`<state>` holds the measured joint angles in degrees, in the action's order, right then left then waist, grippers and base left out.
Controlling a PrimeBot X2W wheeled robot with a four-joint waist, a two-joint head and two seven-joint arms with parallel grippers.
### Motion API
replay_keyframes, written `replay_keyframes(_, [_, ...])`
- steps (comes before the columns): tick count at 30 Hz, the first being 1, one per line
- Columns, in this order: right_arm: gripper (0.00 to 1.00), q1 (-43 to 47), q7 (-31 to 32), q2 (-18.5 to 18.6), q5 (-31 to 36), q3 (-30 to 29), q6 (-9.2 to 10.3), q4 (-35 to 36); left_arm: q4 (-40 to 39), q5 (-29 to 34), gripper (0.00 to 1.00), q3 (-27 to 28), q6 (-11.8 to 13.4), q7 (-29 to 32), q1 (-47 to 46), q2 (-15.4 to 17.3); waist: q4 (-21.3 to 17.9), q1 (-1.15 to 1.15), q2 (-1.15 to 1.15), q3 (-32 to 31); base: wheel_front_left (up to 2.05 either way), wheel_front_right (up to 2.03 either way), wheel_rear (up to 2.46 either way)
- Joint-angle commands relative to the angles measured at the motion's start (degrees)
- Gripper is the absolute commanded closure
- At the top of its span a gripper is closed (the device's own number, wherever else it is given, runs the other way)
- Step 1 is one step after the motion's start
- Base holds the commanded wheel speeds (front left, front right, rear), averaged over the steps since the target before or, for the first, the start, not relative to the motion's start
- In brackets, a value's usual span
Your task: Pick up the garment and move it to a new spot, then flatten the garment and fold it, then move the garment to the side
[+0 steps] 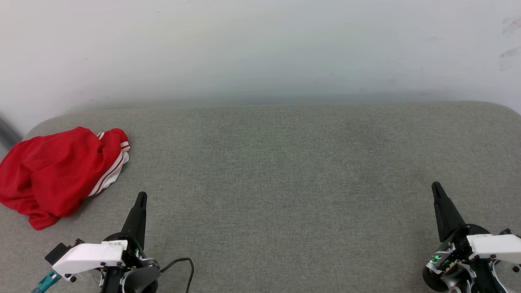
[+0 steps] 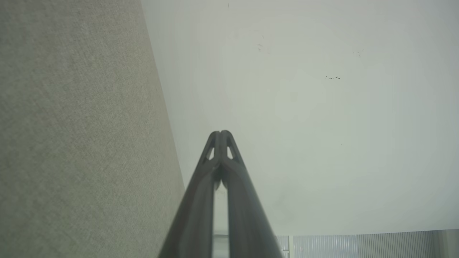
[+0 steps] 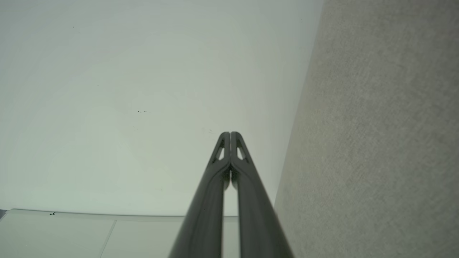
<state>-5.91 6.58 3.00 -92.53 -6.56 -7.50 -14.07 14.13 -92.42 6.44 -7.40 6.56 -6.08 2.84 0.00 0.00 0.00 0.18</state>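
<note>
The garment [image 1: 53,175], red with a white, red-striped sleeve showing, lies crumpled at the far left edge of the grey fabric surface [image 1: 285,171]. My left gripper [image 1: 141,196] sits at the lower left, shut and empty, its tips a short way right of and below the garment. At the lower right my right gripper [image 1: 435,186] is also shut and holds nothing, far from the garment. In the left wrist view the left gripper [image 2: 220,133] has its fingers pressed together. The right wrist view shows the right gripper [image 3: 230,134] with its tips touching.
A pale wall [image 1: 260,49] rises behind the surface. The surface's rounded back corners lie at the far left and far right. A black cable [image 1: 183,262] loops by my left wrist. Bare grey fabric stretches between the two grippers.
</note>
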Motion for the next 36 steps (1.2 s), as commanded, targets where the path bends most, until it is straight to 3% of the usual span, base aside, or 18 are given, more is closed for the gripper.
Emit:
replay_keyframes(1, [1.00, -0.65, 0.04, -0.20, 0.27, 0.01, 0.02, -0.03, -0.04, 0.00, 1.00, 0.16, -0.20, 0.10, -0.40, 0.07, 0.00, 0.00, 0.00, 0.00, 0.00, 0.00, 0.00])
replay_keyframes(6, [1.00, -0.65, 0.04, -0.20, 0.27, 0.01, 0.02, -0.03, -0.04, 0.00, 1.00, 0.17, -0.20, 0.10, -0.40, 0.07, 0.00, 0.00, 0.00, 0.00, 0.00, 0.00, 0.00])
replay_keyframes(7, [0.00, 0.10, -0.02, 0.00, 0.00, 0.02, 0.00, -0.14, 0.17, 0.01, 0.00, -0.04, 0.01, -0.03, 0.07, -0.01, 0.00, 0.00, 0.00, 0.00, 0.00, 0.00, 0.00])
replay_keyframes(25, [0.00, 3.19, -4.50, -0.06, 4.97, 2.14, 0.00, 0.97, -0.10, 2.02, 0.00, 0.47, -0.01, -4.52, 2.68, -0.07, -0.08, 0.00, 0.00, -0.12, 0.00, 0.00, 0.00])
replay_keyframes(36, [0.00, 3.60, -7.21, -0.06, 19.67, 1.05, 0.00, 4.18, -0.90, 11.50, 0.00, 5.79, -0.03, -7.19, 2.69, -0.04, 0.03, 0.00, 0.00, -0.09, 0.00, 0.00, 0.00])
